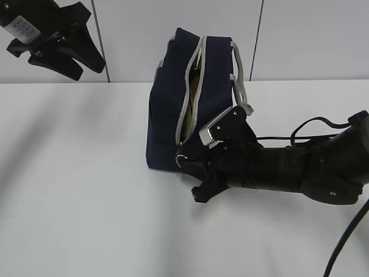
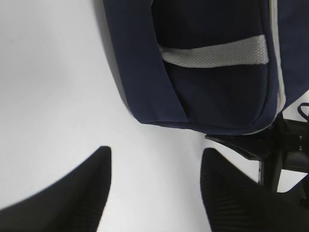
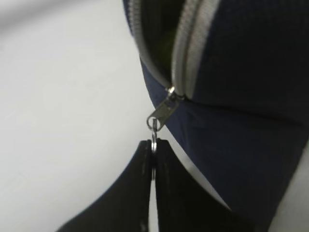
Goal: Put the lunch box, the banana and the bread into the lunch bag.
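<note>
The dark navy lunch bag (image 1: 173,115) lies on the white table, its grey zipper (image 1: 189,92) partly open along the top. My right gripper (image 3: 154,145) is shut on the metal ring pull (image 3: 153,133) at the bag's near end (image 3: 241,145); it sits low at the bag's front corner in the exterior view (image 1: 193,167). My left gripper (image 1: 69,55) hangs open and empty, high at the far left; in its wrist view (image 2: 154,188) the bag (image 2: 212,67) with a grey handle strap (image 2: 217,52) lies ahead. The lunch box, banana and bread are hidden.
The white table (image 1: 75,190) spreads left and in front of the bag. A pale panelled wall (image 1: 300,34) stands behind. The right arm's black cable (image 1: 346,242) hangs at the lower right.
</note>
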### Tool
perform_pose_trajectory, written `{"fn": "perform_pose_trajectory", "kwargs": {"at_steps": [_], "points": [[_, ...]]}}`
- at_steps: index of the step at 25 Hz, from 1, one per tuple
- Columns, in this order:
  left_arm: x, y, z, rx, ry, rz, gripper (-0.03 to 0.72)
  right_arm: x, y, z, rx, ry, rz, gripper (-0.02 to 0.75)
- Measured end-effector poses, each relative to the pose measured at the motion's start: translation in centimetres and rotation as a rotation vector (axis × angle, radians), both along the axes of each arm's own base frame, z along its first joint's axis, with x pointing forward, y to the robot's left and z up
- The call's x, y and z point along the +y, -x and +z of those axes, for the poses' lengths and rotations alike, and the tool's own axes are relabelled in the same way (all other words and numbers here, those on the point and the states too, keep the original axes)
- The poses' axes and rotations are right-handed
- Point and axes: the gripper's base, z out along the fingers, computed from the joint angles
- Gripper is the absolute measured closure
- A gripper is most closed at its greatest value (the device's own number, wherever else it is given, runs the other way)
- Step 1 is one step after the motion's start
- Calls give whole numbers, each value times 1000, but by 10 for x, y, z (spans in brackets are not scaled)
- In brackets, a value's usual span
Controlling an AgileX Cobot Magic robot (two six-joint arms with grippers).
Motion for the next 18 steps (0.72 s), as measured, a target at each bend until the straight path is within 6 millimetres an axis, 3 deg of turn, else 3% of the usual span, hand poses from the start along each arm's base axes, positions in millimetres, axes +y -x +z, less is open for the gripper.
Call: {"fn": "perform_pose_trajectory", "kwargs": {"at_steps": [6,13,18], "points": [[0,0,0,2,0,-1,274,0,4,20,-58,12,59,754],[0,0,0,4,5,-2,274,-14,1,42,-153,-25,93,754],[-2,1,1,9,20,-8,274,-8,2,52,-189,-78,154,754]]}}
